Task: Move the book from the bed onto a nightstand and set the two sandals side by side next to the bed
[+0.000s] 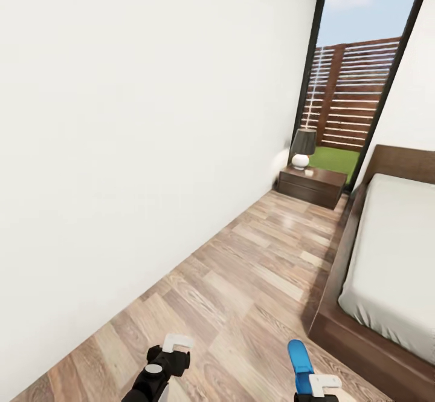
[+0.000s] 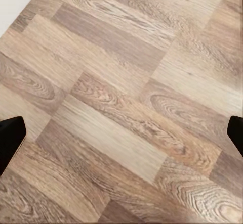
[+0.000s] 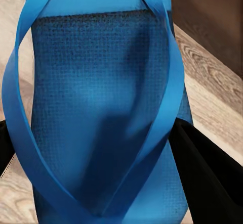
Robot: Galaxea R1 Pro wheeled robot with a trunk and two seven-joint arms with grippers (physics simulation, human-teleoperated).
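At the bottom right of the head view, the right gripper point(image 1: 314, 387) has its fingers clamped on a flat bright blue flip-flop sandal point(image 1: 299, 358), held above the light-brown wood-plank floor point(image 1: 241, 281). At the bottom centre, the left gripper point(image 1: 172, 353) has its black fingers point(image 2: 10, 138) apart, with nothing between. The large bed with pale mattress point(image 1: 393, 257) is at the right; the dark reddish-brown wooden nightstand point(image 1: 311, 185) is in the middle right, beside the bed's head.
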